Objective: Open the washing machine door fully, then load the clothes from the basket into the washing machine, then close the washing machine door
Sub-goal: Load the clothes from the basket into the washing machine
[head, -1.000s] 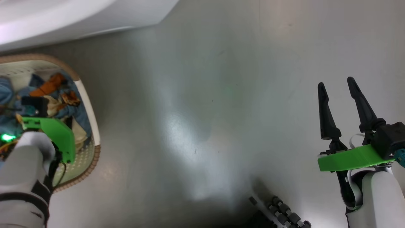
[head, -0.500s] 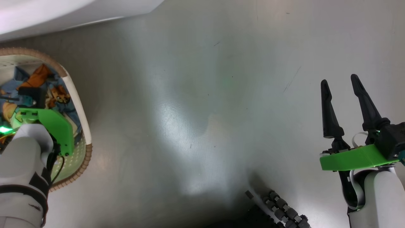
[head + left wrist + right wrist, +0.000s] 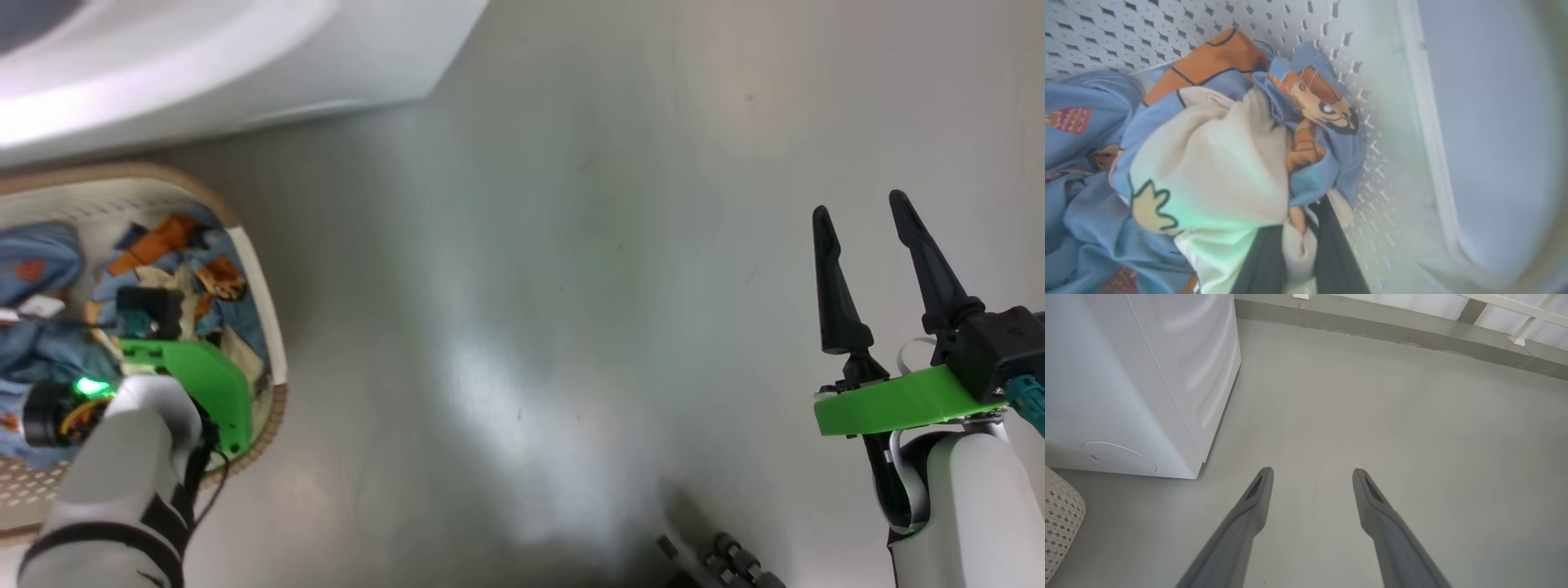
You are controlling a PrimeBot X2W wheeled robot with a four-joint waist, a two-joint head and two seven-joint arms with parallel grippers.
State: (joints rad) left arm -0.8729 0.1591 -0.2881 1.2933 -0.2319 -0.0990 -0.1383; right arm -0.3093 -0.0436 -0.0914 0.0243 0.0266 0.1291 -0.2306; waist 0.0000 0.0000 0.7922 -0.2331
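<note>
A robot's left gripper point(image 3: 1299, 249) clamps a fold of the clothes point(image 3: 1208, 155) inside the basket point(image 3: 265, 310), its fingertips buried in fabric.

In the head view a green mount point(image 3: 204, 384) and pale forearm point(image 3: 122, 474) cover that claw, and the basket runs off the left edge. The left wrist view shows two dark fingers point(image 3: 1337, 253) pinching a cream fold beside the perforated wall. The basket holds a heap of light blue garments with orange prints, plus the cream piece. The washing machine point(image 3: 245, 65), cut off at top left, stands just beyond the basket, and its round lower cap point(image 3: 1118, 457) shows in the right wrist view. The right gripper point(image 3: 859, 206) hangs over grey floor point(image 3: 571, 327), well apart, fingers spread and holding nothing.
</note>
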